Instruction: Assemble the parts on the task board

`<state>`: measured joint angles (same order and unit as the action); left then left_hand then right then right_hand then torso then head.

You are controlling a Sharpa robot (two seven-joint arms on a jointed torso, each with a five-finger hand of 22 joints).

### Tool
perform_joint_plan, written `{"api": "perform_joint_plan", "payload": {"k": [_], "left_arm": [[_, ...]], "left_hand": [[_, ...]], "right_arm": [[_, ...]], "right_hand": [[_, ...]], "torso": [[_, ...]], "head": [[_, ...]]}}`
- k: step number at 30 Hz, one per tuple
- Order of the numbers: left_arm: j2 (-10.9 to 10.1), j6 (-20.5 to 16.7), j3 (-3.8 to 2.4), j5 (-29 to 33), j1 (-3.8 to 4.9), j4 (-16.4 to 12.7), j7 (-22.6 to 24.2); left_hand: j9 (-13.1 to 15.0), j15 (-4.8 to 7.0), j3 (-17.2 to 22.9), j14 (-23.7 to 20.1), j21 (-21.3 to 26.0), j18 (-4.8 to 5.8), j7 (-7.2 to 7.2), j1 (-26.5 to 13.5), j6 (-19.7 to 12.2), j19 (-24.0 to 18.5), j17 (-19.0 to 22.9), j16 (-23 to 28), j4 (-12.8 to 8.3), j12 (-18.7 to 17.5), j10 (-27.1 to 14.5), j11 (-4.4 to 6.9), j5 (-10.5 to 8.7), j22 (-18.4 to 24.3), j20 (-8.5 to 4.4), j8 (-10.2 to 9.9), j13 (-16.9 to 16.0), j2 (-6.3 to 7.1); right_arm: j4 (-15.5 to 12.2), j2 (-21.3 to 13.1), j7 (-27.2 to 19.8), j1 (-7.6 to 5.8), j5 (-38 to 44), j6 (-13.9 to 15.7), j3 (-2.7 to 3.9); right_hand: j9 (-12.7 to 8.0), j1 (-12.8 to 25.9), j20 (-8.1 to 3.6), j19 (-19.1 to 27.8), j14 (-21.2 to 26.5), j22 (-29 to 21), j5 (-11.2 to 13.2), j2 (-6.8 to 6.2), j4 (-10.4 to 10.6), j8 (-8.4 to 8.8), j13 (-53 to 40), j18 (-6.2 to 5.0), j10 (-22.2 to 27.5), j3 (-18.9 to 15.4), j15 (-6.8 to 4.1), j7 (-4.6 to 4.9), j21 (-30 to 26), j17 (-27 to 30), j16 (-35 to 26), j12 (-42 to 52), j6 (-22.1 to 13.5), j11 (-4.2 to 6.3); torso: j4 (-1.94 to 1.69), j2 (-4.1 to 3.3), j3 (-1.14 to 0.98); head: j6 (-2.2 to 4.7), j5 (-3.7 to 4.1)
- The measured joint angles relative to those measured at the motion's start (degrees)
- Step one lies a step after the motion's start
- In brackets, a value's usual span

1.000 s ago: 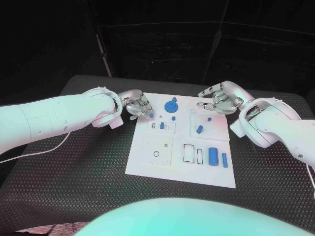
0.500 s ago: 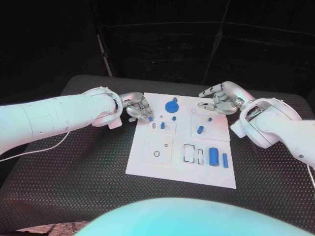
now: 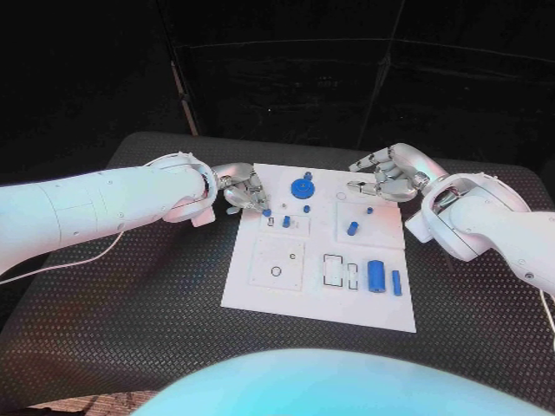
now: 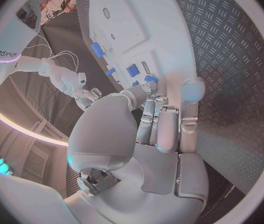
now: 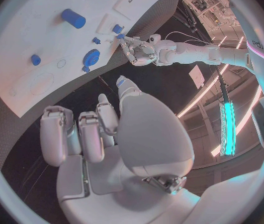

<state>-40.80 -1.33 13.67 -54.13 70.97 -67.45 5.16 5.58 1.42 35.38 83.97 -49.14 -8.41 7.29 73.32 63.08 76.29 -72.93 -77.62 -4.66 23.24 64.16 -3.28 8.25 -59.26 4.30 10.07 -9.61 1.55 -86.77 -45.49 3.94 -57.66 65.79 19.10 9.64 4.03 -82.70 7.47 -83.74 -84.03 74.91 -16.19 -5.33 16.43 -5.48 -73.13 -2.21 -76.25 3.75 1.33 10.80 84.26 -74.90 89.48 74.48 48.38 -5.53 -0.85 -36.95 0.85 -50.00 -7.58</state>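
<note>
The white task board (image 3: 277,282) lies mid-table, its surface also in the left wrist view (image 4: 132,20). My left hand (image 3: 241,192) reaches over the board's far left edge and pinches a small blue part (image 3: 266,211) (image 4: 151,78) at its fingertips, just above the board beside a pair of small slots. Another blue part (image 3: 286,222) stands in one of those slots. My right hand (image 3: 390,173) hovers over the board's far right corner, fingers curled in, nothing in them. A round blue knob (image 3: 302,185) (image 5: 91,57) sits between the hands.
On the board's right half lie a blue cylinder (image 3: 375,276), a slimmer blue piece (image 3: 395,282) and a short blue peg (image 3: 351,228). A ring outline (image 3: 277,271) and rectangular slots (image 3: 334,270) mark the near half. Black ribbed mat (image 3: 140,286) surrounds the board.
My left hand has carried the small blue part a little nearer and lower, toward the pair of slots. My right hand has hardly moved.
</note>
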Motion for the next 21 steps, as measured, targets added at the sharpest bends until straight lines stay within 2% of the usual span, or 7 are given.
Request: {"api": "perform_joint_plan", "payload": {"k": [8,12,17,21], "left_arm": [[0.04,0.21,-0.03,-0.11,0.02,-0.05,0.00],[-0.04,0.34,-0.06,-0.13,0.04,-0.14,0.00],[-0.09,0.39,-0.07,-0.14,0.04,-0.23,-0.02],[-0.10,0.42,-0.07,-0.15,0.05,-0.36,-0.03]], "left_hand": [[-0.02,0.00,0.49,0.00,-0.28,0.00,0.40,0.06,-0.40,-0.21,0.46,0.00,-0.95,-1.35,-0.20,-0.20,0.00,-0.34,0.20,-0.29,0.58,-0.02],[-0.05,-0.32,-0.03,0.10,-0.52,0.00,0.61,1.03,-0.62,-0.39,0.86,0.00,-1.76,-2.07,-0.40,-0.41,-0.09,-0.64,0.39,-0.35,0.77,0.60],[0.01,-0.42,-0.93,0.00,-0.64,0.00,0.92,0.63,-0.93,-0.72,1.44,0.00,-2.63,-2.79,-0.52,-0.53,-0.24,-0.71,0.72,-0.88,0.90,1.84],[-0.08,-0.83,-3.56,0.00,-0.64,0.00,1.41,-1.27,-1.47,-1.02,1.79,0.00,-1.74,-3.28,-0.83,-0.83,-0.23,-0.70,1.02,-1.46,1.04,3.74]], "right_arm": [[0.08,0.06,0.00,0.00,0.00,-0.06,0.00],[0.11,0.06,-0.01,0.00,0.00,-0.09,-0.01],[0.15,0.11,-0.01,0.00,0.00,-0.11,-0.01],[0.18,0.12,-0.01,0.00,0.00,-0.12,-0.01]], "right_hand": [[0.00,0.00,0.00,0.00,0.00,0.00,0.00,0.00,0.00,0.00,0.00,0.00,0.00,0.00,0.00,0.00,0.00,0.00,0.00,0.00,0.00,0.00],[0.00,0.01,0.00,0.00,0.00,0.00,0.00,0.01,0.00,0.00,0.00,0.00,0.00,0.00,0.00,0.00,0.00,-0.04,0.00,0.00,0.00,0.00],[0.00,0.30,0.00,0.00,0.00,0.00,0.00,0.30,0.00,0.00,0.00,0.01,0.00,0.00,0.00,0.00,0.00,-0.04,0.00,0.00,0.00,0.00],[0.00,0.30,0.00,0.00,0.00,0.00,0.00,0.30,0.00,0.00,0.00,0.01,0.00,0.00,0.00,0.00,0.00,-0.04,0.00,0.00,0.00,0.00]], "torso": [[0.00,0.00,0.01],[-0.01,0.00,0.01],[-0.01,0.01,0.01],[-0.02,0.01,0.01]], "head": [[0.00,0.01],[0.01,-0.01],[0.01,-0.08],[0.01,-0.09]]}}
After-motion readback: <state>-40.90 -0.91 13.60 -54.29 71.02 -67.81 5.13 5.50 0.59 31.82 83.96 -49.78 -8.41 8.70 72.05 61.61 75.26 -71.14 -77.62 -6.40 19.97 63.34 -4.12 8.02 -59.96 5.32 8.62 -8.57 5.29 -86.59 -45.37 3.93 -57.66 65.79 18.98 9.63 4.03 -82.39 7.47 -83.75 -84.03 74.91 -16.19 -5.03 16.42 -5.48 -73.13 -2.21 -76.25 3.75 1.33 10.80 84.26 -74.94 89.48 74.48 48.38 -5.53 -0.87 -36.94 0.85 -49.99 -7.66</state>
